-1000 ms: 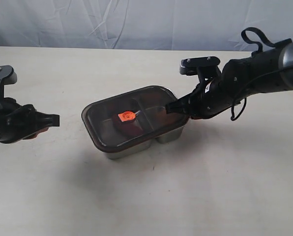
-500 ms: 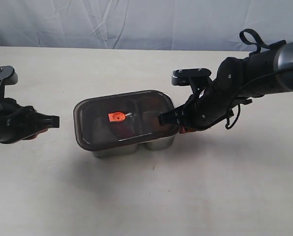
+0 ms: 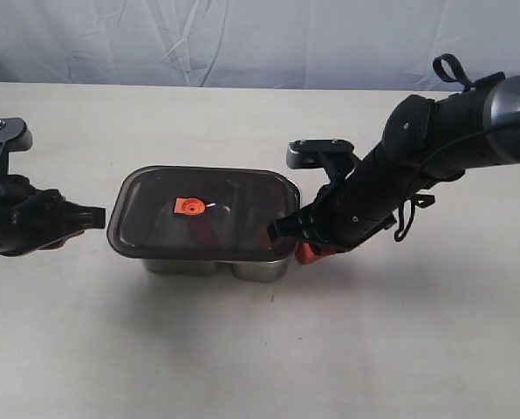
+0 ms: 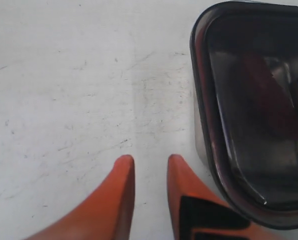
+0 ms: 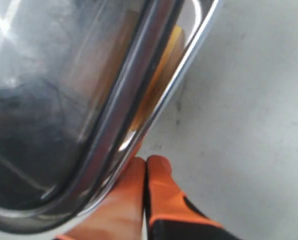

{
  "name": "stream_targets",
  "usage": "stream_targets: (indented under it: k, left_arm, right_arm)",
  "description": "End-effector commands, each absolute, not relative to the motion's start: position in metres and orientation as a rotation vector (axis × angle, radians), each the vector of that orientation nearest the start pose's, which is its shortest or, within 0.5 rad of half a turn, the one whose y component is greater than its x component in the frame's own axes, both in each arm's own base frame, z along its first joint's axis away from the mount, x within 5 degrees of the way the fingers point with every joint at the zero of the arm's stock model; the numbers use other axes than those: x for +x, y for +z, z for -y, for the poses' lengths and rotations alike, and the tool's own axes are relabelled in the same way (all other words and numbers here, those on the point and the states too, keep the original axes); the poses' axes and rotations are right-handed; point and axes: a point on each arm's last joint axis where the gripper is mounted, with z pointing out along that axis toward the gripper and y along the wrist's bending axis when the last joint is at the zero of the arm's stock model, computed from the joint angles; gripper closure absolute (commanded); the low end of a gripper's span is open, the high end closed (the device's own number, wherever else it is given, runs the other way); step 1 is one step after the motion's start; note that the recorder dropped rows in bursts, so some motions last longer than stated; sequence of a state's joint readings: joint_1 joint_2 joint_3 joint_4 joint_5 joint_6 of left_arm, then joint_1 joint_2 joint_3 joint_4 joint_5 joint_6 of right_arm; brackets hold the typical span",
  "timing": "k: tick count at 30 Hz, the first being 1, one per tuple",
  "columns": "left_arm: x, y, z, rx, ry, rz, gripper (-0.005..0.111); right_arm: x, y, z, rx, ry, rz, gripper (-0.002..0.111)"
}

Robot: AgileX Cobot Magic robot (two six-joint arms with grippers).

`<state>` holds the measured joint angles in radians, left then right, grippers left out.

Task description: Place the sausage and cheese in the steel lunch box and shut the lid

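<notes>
smoky translucent lid (image 3: pixel 203 218) atop shiny steel lunch box (image 3: pixel 260 270)

Pale beige table (image 3: pixel 242 349), wrinkled pale blue cloth backdrop (image 3: pixel 242 44) behind

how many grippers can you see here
2: left gripper, open, short of the lid; right gripper, shut, at the opposite end of the steel lunch box

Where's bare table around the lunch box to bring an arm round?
The widest bare table lies on the camera side of the steel lunch box; another band runs behind it to the backdrop. Crowded: the right end, where the shut right gripper meets the box, and the narrow gap to the left gripper.
</notes>
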<state>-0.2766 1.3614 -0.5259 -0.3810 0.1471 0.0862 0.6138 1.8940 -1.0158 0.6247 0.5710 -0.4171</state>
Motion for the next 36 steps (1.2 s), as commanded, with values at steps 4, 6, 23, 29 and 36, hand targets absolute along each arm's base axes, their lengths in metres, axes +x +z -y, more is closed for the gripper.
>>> stream_targets:
  k: [4, 6, 23, 29, 36]
  left_arm:
    - [0.227, 0.182, 0.067, 0.042, -0.277, -2.447, 0.083]
    - [0.23, 0.185, 0.066, 0.016, -0.278, -2.404, 0.083]
    - [0.258, 0.163, 0.094, 0.069, -0.282, -2.419, 0.086]
    - [0.263, 0.163, 0.094, 0.05, -0.28, -2.393, 0.086]
    - [0.264, 0.145, 0.105, 0.089, -0.273, -2.436, 0.086]
  right_arm:
    - [0.256, 0.144, -0.217, -0.803, 0.56, -2.865, 0.109]
    - [0.258, 0.152, -0.213, -0.768, 0.505, -2.842, 0.109]
    - [0.26, 0.175, -0.206, -0.749, 0.437, -2.763, 0.109]
    - [0.259, 0.176, -0.206, -0.758, 0.432, -2.763, 0.109]
    - [0.26, 0.176, -0.206, -0.747, 0.435, -2.754, 0.109]
